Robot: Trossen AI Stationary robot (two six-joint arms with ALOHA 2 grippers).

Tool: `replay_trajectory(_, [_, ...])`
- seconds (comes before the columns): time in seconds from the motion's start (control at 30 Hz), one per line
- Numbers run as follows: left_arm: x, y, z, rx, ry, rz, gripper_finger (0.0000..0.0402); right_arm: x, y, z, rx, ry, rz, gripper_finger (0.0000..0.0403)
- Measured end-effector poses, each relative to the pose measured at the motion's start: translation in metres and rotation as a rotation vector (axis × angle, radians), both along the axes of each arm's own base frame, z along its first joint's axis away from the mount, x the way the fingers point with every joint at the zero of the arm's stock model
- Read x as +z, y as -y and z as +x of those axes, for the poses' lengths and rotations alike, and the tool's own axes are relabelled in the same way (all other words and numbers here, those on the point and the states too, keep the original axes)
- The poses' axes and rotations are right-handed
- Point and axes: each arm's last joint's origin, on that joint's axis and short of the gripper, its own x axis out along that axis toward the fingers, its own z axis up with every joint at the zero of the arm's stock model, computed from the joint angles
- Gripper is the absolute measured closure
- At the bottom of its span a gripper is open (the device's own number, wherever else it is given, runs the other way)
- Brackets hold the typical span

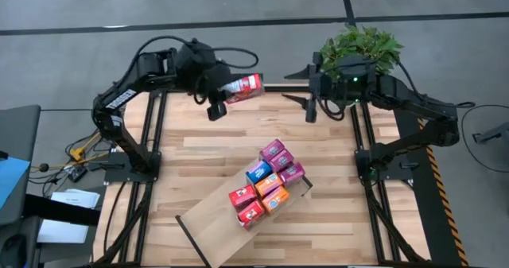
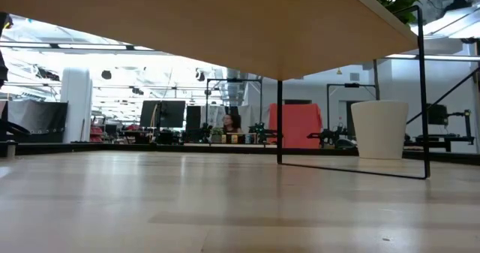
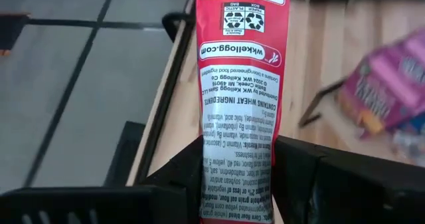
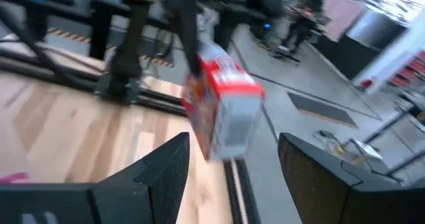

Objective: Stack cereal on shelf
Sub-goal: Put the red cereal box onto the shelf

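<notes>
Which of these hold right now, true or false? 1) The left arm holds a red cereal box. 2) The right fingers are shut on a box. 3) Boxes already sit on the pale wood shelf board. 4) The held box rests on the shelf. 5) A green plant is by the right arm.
1) True: the left gripper grips a red mini cereal box.
2) False: the right gripper is open and holds nothing.
3) True: red, pink, blue and orange boxes sit on the pale wood shelf board.
4) False: it is held near the table's far edge, away from the shelf.
5) True: leafy green plant.
</notes>
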Motion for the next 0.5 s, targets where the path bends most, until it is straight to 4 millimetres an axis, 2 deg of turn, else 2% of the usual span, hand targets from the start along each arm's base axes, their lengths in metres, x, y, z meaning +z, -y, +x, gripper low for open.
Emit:
replay_trajectory(0.17, [-0.011, 0.005, 0.012, -0.021, -0.079, 0.042, 0.0285, 0.011, -0.008, 0.011, 0.054, -0.017, -0.034, 0.0146])
replay_trajectory(0.27, [-0.016, 0.007, 0.02, -0.034, -0.107, 0.064, 0.0285, 0.01, -0.013, 0.025, 0.067, -0.059, -0.074, 0.0132])
replay_trajectory(0.37, [-0.023, 0.009, 0.027, -0.041, -0.149, 0.081, 0.0285, 0.003, -0.016, 0.046, 0.025, -0.104, -0.1, 0.0104])
replay_trajectory(0.5, [-0.026, 0.012, 0.031, -0.057, -0.167, 0.091, 0.0285, 0.004, -0.017, 0.059, -0.027, -0.138, -0.118, 0.0053])
